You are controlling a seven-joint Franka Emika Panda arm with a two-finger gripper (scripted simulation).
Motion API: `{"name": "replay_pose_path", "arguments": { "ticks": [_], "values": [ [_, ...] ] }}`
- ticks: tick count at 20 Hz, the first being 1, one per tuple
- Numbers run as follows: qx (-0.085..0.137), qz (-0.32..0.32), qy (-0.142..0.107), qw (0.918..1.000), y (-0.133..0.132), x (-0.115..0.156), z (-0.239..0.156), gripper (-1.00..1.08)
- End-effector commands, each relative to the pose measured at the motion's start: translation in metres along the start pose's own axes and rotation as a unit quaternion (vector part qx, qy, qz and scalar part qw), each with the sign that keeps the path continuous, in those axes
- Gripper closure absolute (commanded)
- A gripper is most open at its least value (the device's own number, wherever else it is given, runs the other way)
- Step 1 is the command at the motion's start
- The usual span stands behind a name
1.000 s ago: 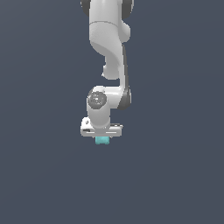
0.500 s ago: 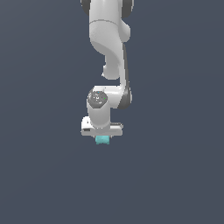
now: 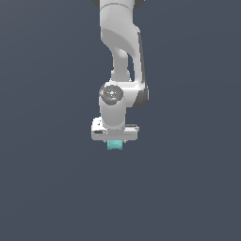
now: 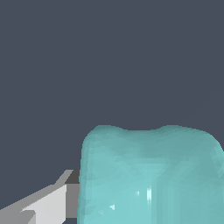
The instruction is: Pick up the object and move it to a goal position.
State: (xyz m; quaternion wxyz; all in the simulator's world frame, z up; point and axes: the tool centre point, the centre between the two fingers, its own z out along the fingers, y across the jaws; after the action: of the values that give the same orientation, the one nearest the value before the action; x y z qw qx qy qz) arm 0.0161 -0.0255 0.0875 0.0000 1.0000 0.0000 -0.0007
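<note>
Where the white arm (image 3: 120,56) descends from the top of the exterior view, its tool (image 3: 115,142) points straight down over a plain dark grey tabletop (image 3: 42,188). The tool is clenched on the object (image 3: 114,145) — a small teal block, of which only the lower part shows beneath the hand. In the wrist view one light grey finger (image 4: 43,205) lies against the side of the object (image 4: 148,175), whose lumpy glossy surface dips slightly at mid-width — the other finger is out of sight.

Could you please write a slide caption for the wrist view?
Teal block at the lower right of the wrist view, one gray gripper finger beside it.
</note>
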Motion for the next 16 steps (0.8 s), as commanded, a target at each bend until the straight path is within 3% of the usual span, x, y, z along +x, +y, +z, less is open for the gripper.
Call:
{"name": "replay_pose_path", "arguments": {
  "ticks": [1,16],
  "values": [
    [0.0,0.0,0.001,1.0,-0.011,-0.003,-0.02,1.08],
    [-0.001,0.0,0.001,1.0,-0.1,-0.03,-0.18,1.08]
  ]
}}
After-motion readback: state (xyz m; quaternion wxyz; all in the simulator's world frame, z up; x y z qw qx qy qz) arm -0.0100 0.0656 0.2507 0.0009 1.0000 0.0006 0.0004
